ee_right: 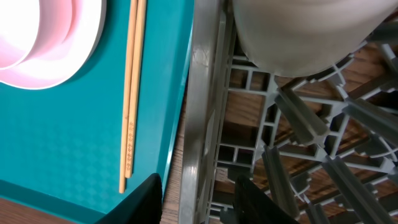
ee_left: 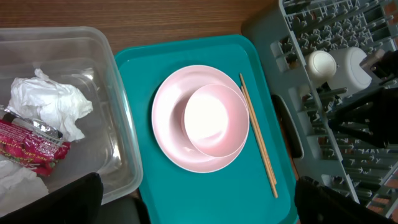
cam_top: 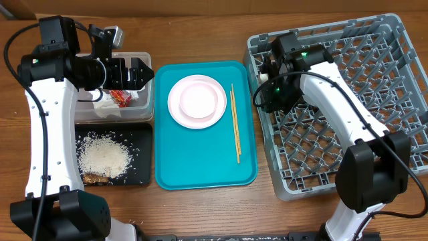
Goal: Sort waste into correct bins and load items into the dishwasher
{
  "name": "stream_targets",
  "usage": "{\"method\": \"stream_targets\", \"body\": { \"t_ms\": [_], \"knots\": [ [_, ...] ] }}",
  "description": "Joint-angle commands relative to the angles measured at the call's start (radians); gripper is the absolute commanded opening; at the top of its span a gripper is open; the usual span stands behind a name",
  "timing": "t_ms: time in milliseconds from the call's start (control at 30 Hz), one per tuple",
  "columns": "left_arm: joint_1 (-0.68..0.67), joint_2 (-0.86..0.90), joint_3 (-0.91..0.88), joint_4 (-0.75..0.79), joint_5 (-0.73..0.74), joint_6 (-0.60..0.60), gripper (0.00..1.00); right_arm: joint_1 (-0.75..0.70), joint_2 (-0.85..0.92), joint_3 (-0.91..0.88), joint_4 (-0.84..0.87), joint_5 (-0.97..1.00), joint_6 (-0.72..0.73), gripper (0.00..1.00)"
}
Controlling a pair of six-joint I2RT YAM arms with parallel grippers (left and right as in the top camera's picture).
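While the left gripper [cam_top: 142,72] hangs over the clear tub [ee_left: 93,43] with its jaws spread wide and nothing between them, we see the right gripper [ee_right: 199,198] low over the grey dish rack [cam_top: 374,87], at the rack's edge nearest the teal tray [cam_top: 200,161]. Its fingers [ee_right: 148,199] stand somewhat apart, and only the rack's rim and lattice show between them, so we read that claw as released and empty. From the left wrist view we make out a small white cup [ee_left: 320,65] and, just beside it, a white bowl [ee_left: 351,70], both sitting among the pegs in that part of the rack. Which of the two fills the top of the right wrist view, we cannot tell. On the teal tray, which lies on the table [cam_top: 267,214] between the bins and the rack, the pink plate [ee_left: 166,118] carries the pinkish bowl [ee_left: 214,118] upright. The chopsticks [cam_top: 235,124] lie side by side next to the plate, toward the rack. Inside the clear tub we find a crumpled napkin [ee_left: 46,102] and the red wrapper [ee_left: 31,146], touching. The black tray [cam_top: 140,144], just beside the tub on the robot's side, holds the rice [cam_top: 103,157] in a loose heap, with brown scraps [cam_top: 93,179] at its near edge.
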Motion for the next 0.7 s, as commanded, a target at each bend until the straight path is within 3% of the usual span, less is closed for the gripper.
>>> {"method": "stream_targets", "body": {
  "t_ms": [0,433,667],
  "knots": [
    [-0.007,-0.008,0.026,0.001,-0.002,-0.007,1.0,0.013,-0.019,-0.023,0.017,0.003,0.0,0.4],
    [-0.007,-0.008,0.026,0.001,-0.002,-0.007,1.0,0.039,-0.019,-0.074,0.101,0.003,0.038,0.14],
    [-0.007,-0.008,0.026,0.001,-0.002,-0.007,1.0,0.039,-0.019,-0.074,0.165,0.003,0.102,0.1]
  ]
}}
